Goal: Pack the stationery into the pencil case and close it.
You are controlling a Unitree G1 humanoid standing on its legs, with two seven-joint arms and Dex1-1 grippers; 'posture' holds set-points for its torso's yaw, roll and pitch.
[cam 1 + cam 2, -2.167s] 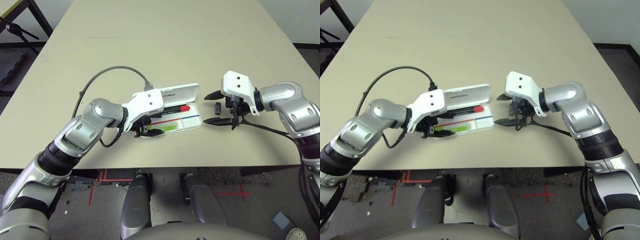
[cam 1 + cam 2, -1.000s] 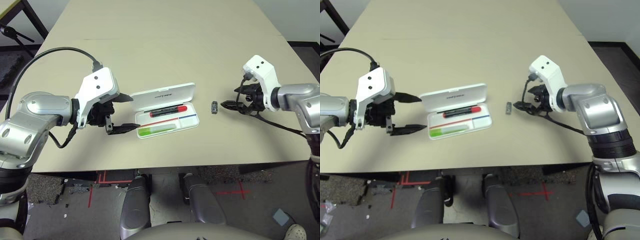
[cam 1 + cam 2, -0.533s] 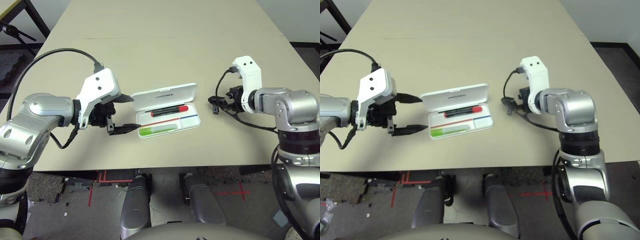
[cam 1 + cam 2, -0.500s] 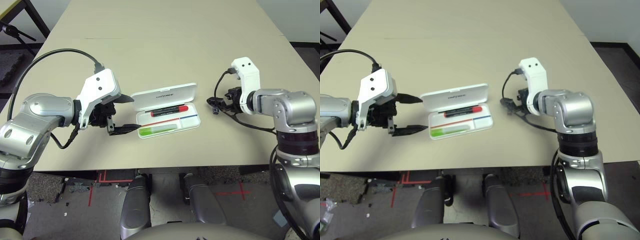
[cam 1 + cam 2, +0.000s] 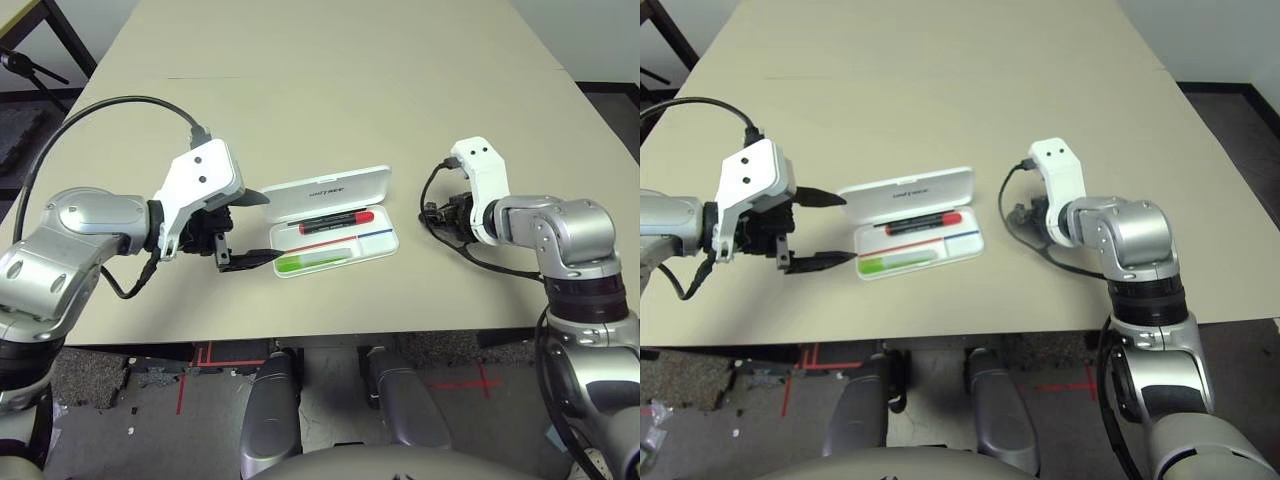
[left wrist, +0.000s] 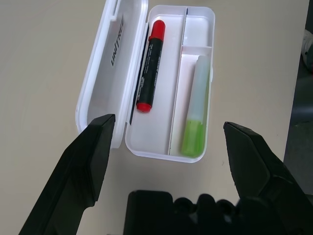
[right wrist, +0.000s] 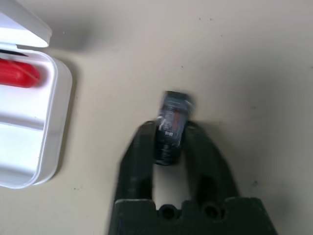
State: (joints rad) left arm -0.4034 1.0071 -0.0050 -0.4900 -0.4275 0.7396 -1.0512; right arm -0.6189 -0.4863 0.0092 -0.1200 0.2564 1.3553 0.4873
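The white pencil case [image 5: 388, 240] lies open mid-table, its lid [image 5: 330, 188] folded back. Inside it rest the red marker [image 5: 338, 221] and the lime-green highlighter [image 5: 318, 261]; the left wrist view shows the marker [image 6: 150, 63] by the hinge and the highlighter [image 6: 196, 107] in the other compartment. My left gripper [image 5: 258, 228] hovers open just left of the case. To the right of the case, my right gripper [image 7: 169, 132] is shut on the tiny black-grey block [image 7: 172, 117], low at the table surface. The case's corner [image 7: 58, 122] is a short way from the block.
The beige table [image 5: 330, 100] stretches far behind the case. Its front edge [image 5: 330, 335] runs close below the case. A black cable [image 5: 100, 110] arcs over my left forearm. Dark floor shows beyond the table sides.
My right gripper has turned and dropped over the block, and its fingers have come in against it. The left arm has moved up and aside, its gripper opening wider.
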